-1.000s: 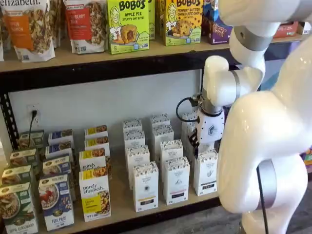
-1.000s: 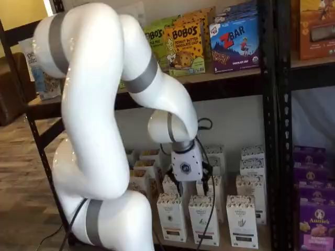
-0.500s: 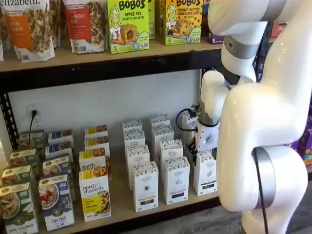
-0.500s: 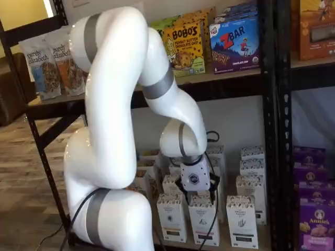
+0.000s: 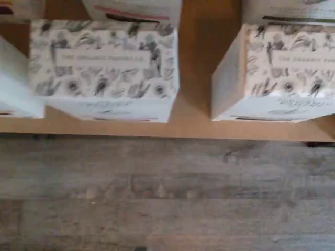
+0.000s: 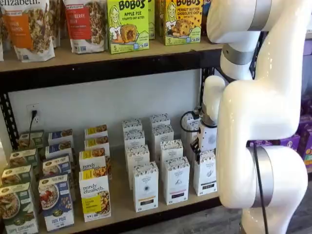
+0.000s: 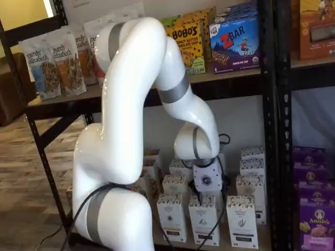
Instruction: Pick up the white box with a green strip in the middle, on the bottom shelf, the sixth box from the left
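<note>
The white box (image 6: 205, 173) stands at the front of the bottom shelf (image 6: 122, 207), right of two like cartons; it also shows in a shelf view (image 7: 204, 220), with a pale strip low on its front. My gripper (image 7: 207, 192) hangs above and to the left of its speckled top, fingers spread with a gap, holding nothing. In a shelf view the gripper (image 6: 199, 152) shows side-on at the box's upper left. The wrist view shows the speckled tops of two white cartons (image 5: 104, 68) (image 5: 282, 68) at the shelf's front edge; I cannot tell which is the target.
Like white cartons (image 6: 176, 179) (image 7: 242, 220) stand on its left and in rows behind. Purely elizabeth boxes (image 6: 95, 195) fill the shelf's left. A black rack post (image 7: 272, 130) stands to the right. The upper shelf (image 6: 97, 61) is overhead. The wood floor (image 5: 167, 198) lies below.
The gripper has moved sideways along the front row and sunk, from above the rows behind to above and left of the target box's top. The upper arm has swung with it.
</note>
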You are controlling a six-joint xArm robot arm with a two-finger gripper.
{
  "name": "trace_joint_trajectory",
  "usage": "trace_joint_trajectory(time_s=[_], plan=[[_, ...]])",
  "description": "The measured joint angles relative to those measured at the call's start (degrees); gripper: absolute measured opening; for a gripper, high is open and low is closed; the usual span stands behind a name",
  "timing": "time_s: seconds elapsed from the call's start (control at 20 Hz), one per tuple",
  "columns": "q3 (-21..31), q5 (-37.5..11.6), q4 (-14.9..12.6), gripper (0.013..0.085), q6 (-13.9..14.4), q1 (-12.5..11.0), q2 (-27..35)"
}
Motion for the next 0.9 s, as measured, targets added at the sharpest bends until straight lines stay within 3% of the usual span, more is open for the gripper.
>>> trace_joint_trajectory(time_s=[0.25,0.65,0.9], plan=[[-7.6,2.9,-8.4,0.085,5.5,-2.3,6.3],[-16.8,2.8,0.1,0.085,-3.9,-3.6,14.7],[-20.8,3.0,2.1,0.085,-5.8,-3.6,17.4]])
